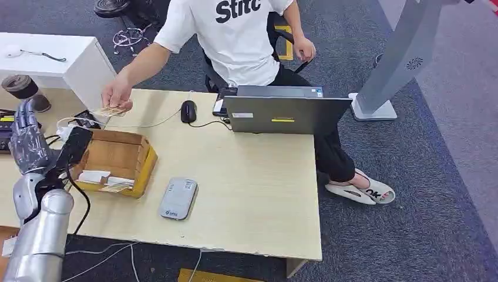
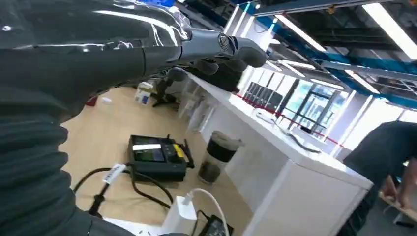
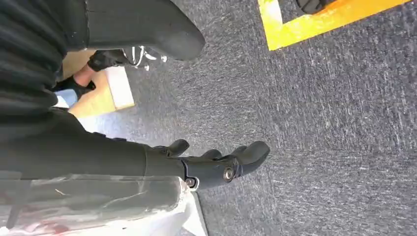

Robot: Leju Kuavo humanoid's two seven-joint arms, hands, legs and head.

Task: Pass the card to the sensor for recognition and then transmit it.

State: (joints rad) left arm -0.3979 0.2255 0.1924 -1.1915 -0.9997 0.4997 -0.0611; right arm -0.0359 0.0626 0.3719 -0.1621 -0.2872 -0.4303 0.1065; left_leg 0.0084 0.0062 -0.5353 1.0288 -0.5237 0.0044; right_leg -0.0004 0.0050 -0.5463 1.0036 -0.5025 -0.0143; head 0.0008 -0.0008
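Sitting behind the laptop (image 1: 286,115), a person (image 1: 235,35) holds a card (image 1: 110,111).

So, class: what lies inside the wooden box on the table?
Inside the wooden box, white and tan cards lie at the near end, on its bare floor. The left hand and a black device cover its left corner.

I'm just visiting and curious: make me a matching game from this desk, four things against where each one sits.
Things:
1. mouse
2. card reader
3. wooden box
4. laptop

Places:
A. near the desk's front edge
B. right in front of the seated person
C. beside the robot's left hand
D. between the person's hand and the laptop

Pairs: 1-D, 2-A, 3-C, 4-B
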